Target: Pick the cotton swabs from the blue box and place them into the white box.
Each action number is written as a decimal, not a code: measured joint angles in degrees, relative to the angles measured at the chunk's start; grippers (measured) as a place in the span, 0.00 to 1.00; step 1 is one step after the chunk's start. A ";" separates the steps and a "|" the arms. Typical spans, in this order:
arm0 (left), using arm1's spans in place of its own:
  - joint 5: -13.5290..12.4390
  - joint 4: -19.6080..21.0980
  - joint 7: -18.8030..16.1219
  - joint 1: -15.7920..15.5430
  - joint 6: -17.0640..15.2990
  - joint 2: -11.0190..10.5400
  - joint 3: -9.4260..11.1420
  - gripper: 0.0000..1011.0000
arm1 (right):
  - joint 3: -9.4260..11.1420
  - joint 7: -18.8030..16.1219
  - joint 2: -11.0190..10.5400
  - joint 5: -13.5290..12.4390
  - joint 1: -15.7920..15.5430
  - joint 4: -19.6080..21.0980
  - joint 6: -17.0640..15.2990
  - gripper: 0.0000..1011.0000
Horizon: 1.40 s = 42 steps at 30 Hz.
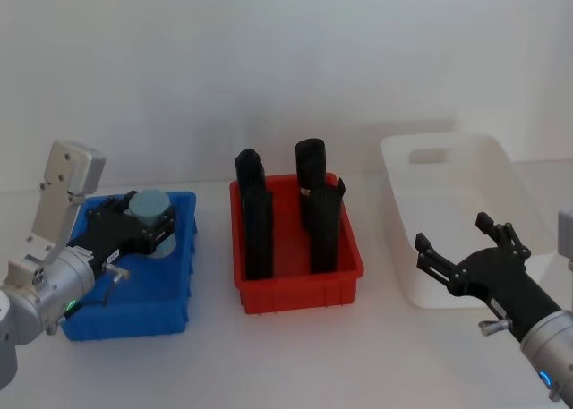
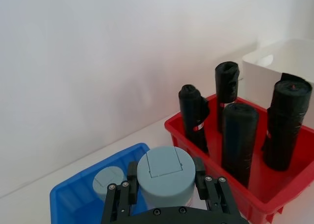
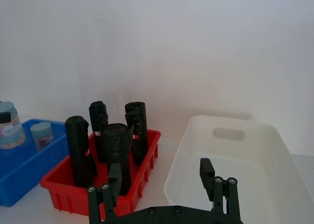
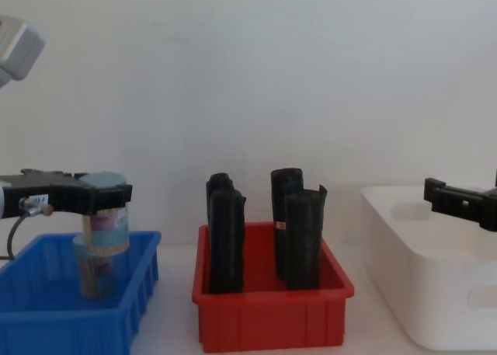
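My left claw (image 4: 109,193) grips a cotton swab tub (image 2: 166,177) above the blue box (image 1: 134,324). Next it goes across to the white box (image 1: 448,172), where my right claw (image 1: 455,234) idles, spread.

A plain white wall (image 1: 269,51) meets the far edge of the white tabletop (image 1: 295,355) under soft, even light.

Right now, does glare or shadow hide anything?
Head view: the glossy white plastic bin nearly merges with the bright table. Chest view: the left gripper, holding a clear blue-lidded swab tub, stands out against the pale wall. Right gripper open by that bin.
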<state>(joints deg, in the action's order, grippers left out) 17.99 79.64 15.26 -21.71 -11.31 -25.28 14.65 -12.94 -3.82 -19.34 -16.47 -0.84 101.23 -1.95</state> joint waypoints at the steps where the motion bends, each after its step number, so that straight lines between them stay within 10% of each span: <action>1: 0.06 0.62 0.50 0.00 -0.28 -0.10 -0.05 0.66 | 0.00 0.00 0.00 0.00 0.00 0.00 0.00 0.99; 23: 3.46 8.41 15.73 -2.87 -5.43 -0.66 -0.14 0.66 | 0.00 0.00 0.00 0.00 0.00 0.00 0.00 0.99; 42: 5.23 9.87 21.58 -4.74 -7.04 -0.02 0.44 0.66 | 0.00 0.00 0.00 0.00 0.00 0.00 0.00 0.99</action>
<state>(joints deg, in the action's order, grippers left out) 23.21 89.51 36.83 -26.46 -18.34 -25.29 15.10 -12.94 -3.82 -19.33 -16.47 -0.84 101.23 -1.95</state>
